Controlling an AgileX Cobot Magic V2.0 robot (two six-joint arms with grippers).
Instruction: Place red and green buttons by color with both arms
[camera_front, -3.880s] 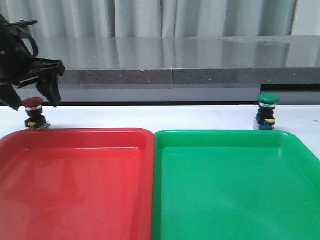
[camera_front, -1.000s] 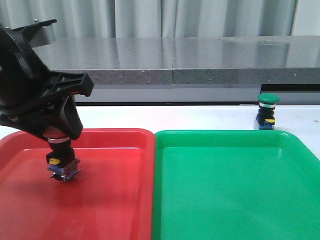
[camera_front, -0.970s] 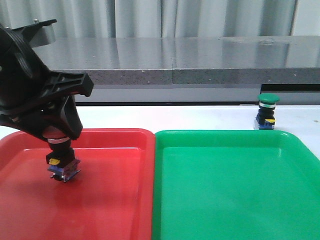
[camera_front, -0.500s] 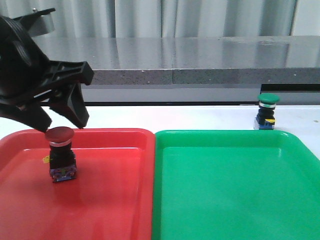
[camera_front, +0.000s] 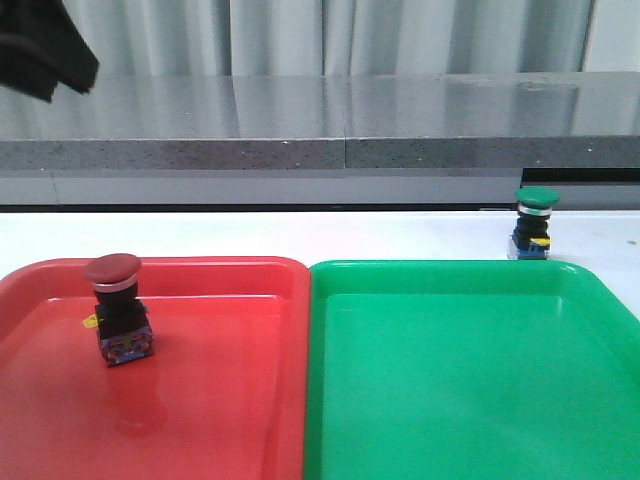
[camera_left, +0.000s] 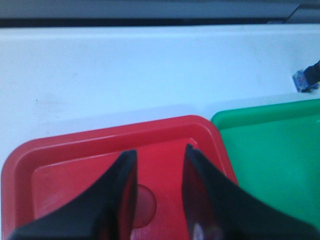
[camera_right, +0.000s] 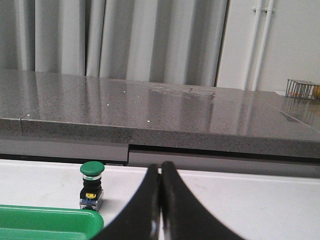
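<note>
Red button (camera_front: 116, 310) stood upright inside red tray (camera_front: 230, 400); left end effector (camera_left: 157, 200) parted, empty above it. Green button (camera_front: 533, 223) on desk (camera_front: 330, 235) behind green tray (camera_front: 460, 380). Right end effector (camera_right: 160, 210) pinched closed; likely must open, then grasp.

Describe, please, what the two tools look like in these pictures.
Both are black with long, tapering, slightly glossy fingers. The left tool has broad, angular fingers that pick up the red tray's tint. The right tool has smoother, curved fingers. No cables or markings show.
</note>
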